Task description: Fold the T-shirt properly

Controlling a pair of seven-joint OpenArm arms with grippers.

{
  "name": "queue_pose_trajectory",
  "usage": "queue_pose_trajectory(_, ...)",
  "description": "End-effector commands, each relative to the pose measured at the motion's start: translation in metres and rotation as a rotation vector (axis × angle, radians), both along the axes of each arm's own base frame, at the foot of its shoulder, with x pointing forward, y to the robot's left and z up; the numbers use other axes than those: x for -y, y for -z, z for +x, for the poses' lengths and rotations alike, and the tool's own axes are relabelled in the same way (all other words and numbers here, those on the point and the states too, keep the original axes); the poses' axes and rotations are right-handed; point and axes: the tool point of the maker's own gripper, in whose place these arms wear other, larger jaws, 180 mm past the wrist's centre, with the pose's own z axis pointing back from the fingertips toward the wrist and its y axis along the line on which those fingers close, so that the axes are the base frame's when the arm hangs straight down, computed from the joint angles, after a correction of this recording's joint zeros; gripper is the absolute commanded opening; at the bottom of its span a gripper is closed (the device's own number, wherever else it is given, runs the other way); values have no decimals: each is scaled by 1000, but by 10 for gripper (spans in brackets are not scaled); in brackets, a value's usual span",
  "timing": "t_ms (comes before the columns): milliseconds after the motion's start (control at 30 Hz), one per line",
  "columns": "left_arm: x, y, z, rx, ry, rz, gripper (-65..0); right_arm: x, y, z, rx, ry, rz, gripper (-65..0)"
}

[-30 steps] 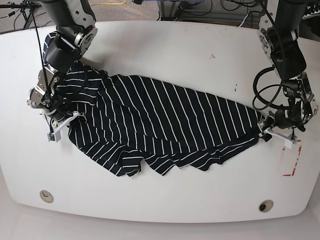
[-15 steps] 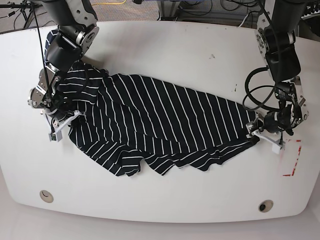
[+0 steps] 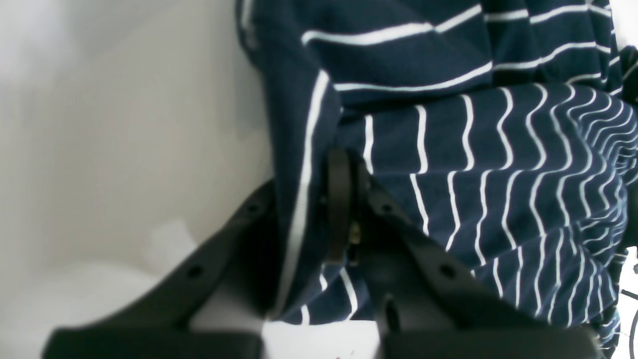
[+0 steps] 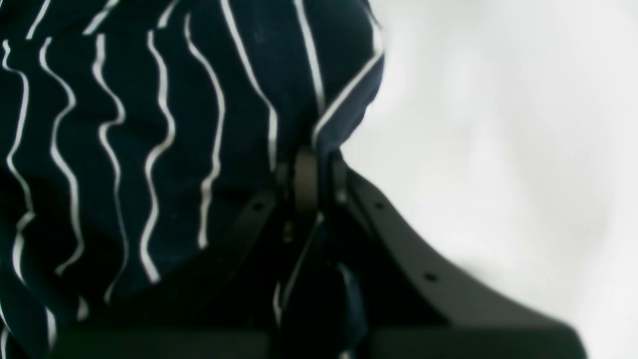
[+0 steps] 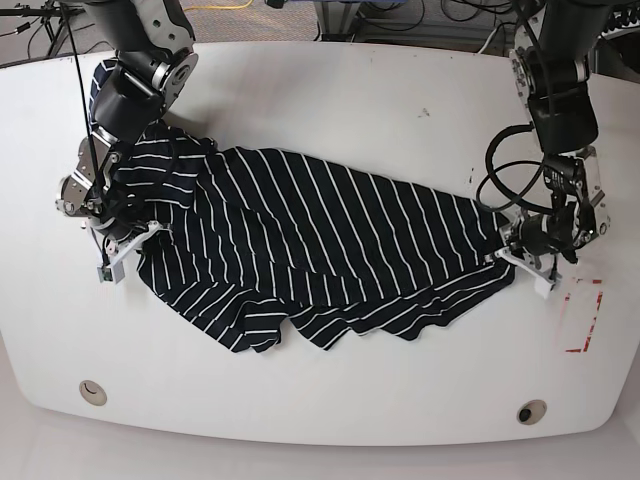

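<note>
The T-shirt [image 5: 320,250], dark with thin white stripes, lies crumpled and stretched slantwise across the white table [image 5: 350,90]. My left gripper [image 5: 517,256] is at the shirt's right-hand tip. In the left wrist view the left gripper [image 3: 306,182] is shut on the shirt's hem [image 3: 299,149], which runs between the fingers. At the shirt's left end sits my right gripper [image 5: 122,240]. The right wrist view has the right gripper [image 4: 306,174] shut on a pinch of the striped fabric [image 4: 124,124].
A red tape mark [image 5: 586,318] lies on the table just right of the left gripper. Two round inserts [image 5: 93,391] [image 5: 532,411] sit near the front edge. Cables hang from the left arm [image 5: 505,180]. The floor beyond the table's back edge holds more cables.
My left gripper slid inward onto the shirt's right tip and closed on the hem. The right gripper has kept its hold and place.
</note>
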Motion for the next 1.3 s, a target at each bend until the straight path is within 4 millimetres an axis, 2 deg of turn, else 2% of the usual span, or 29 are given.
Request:
queue_pose_trajectory(0, -11, -30, 15, 87, 5, 53, -625, 10, -22, 13, 56, 6, -28, -650)
queue_pose_trajectory(200, -20, -71, 15, 205, 41, 155, -625, 25, -51, 6, 48, 7, -133, -650)
queue_pose_trajectory(367, -20, -102, 15, 278, 86, 174, -626, 40, -86, 0, 67, 21, -240, -650)
queue_pose_trajectory(500, -38, -130, 11, 331, 42, 135, -626, 49, -117, -3, 88, 40, -319, -650)
queue_pose_trajectory(600, -50, -157, 18, 390, 17, 129, -626, 54, -139, -5, 105, 53, -372, -650)
queue_pose_trajectory(667, -59, -179, 23, 437, 30, 165, -626, 56, -165, 0, 145, 67, -410, -650)
queue_pose_trajectory(800, -66, -208, 33, 508, 49, 213, -625, 56, -197, 5, 176, 66, -476, -650)
queue_pose_trajectory(900, -68, -234, 43, 565, 49, 224, -625, 57, -229, 13, 219, 62, -535, -650)
queue_pose_trajectory(1100, -68, -286, 62, 680, 37, 228, -622, 47, -279, 35, 318, 33, -609, -650)
queue_pose_trajectory(1233, -61, -325, 75, 755, 47, 253, -622, 47, -326, 49, 406, 37, -655, -650)
queue_pose_trajectory(1267, -60, -330, 76, 765, 49, 263, -622, 46, -332, 50, 419, 37, -660, -650)
